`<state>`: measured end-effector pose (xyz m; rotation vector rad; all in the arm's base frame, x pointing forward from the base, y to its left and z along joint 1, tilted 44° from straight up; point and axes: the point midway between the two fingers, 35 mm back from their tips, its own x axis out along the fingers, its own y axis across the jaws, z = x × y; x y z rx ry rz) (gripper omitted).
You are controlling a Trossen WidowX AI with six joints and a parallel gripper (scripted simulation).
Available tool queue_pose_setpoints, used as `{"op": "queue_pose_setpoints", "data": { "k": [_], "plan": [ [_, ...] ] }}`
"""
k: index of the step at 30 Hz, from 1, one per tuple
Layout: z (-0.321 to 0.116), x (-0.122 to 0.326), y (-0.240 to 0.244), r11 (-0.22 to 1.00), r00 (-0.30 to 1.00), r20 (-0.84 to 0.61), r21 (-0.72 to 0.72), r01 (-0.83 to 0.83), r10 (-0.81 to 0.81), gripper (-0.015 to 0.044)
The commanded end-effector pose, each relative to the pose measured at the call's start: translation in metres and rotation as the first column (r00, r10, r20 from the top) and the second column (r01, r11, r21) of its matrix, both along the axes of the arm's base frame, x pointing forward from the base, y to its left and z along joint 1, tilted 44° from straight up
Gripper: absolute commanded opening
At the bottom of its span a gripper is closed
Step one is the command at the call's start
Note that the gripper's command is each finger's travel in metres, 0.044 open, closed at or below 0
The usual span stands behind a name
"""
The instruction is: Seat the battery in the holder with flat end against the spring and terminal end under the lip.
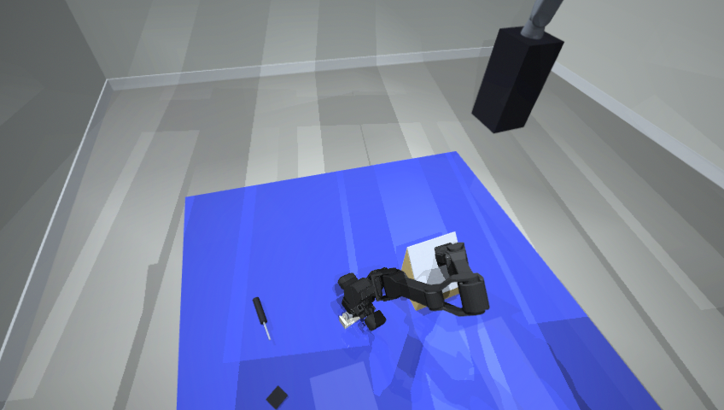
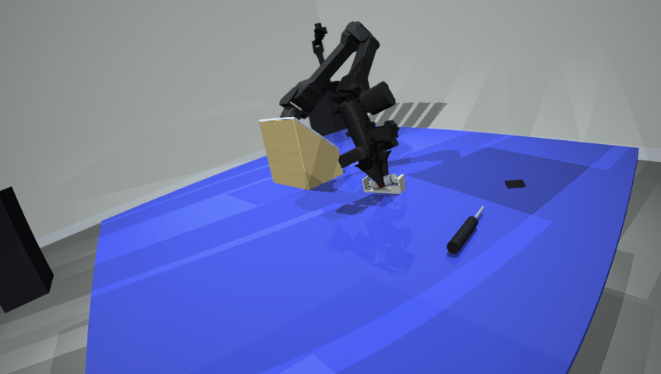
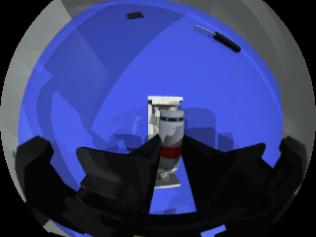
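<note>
The white holder lies on the blue table, its coiled spring at the end nearer the arm in the wrist view. My gripper is shut on the battery, a grey cylinder with a red band. The battery is over and partly inside the holder, tilted, with its terminal end raised near the far end wall and its flat end low by the spring. In the wrist view it sits right of the holder's left wall. Contact with spring or lip cannot be told.
A wooden block with a sloping white top stands beside the arm. A black-handled screwdriver and a small dark square lie on the blue table, away from the holder.
</note>
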<state>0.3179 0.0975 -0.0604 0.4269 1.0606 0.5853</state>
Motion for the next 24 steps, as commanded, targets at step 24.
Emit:
{"op": "queue_pose_setpoints", "data": {
  "k": [24],
  "plan": [
    [-0.0053,-0.0017,0.0022,0.993,0.988,-0.122,-0.059,-0.105,0.098,0.0080]
  ]
}}
